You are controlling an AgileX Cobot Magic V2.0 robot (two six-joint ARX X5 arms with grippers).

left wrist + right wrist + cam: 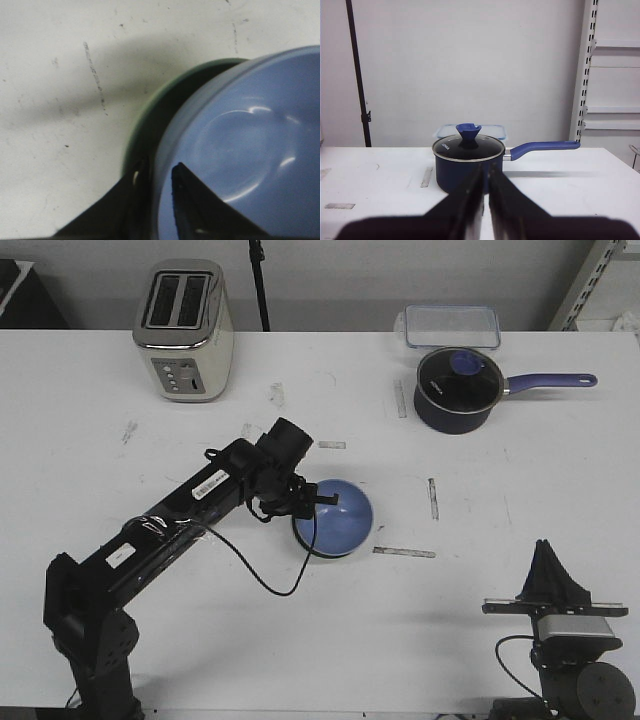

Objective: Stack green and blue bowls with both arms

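Note:
The blue bowl [340, 518] is held off-centre over the green bowl near the table's middle. In the left wrist view the blue bowl [250, 135] covers part of the green bowl [150, 107], of which a rim arc and a strip of the dark inside show. My left gripper [325, 502] is shut on the blue bowl's back-left rim, one finger [187, 195] inside the bowl and the other between the two bowls. My right gripper [548, 548] is shut and empty at the front right, well away from the bowls; in its own view [486, 172] it faces the saucepan.
A dark blue lidded saucepan [458, 390] with a long handle stands at the back right, with a clear lidded container [452, 326] behind it. A toaster [184, 330] stands at the back left. Tape strips [404, 552] mark the table.

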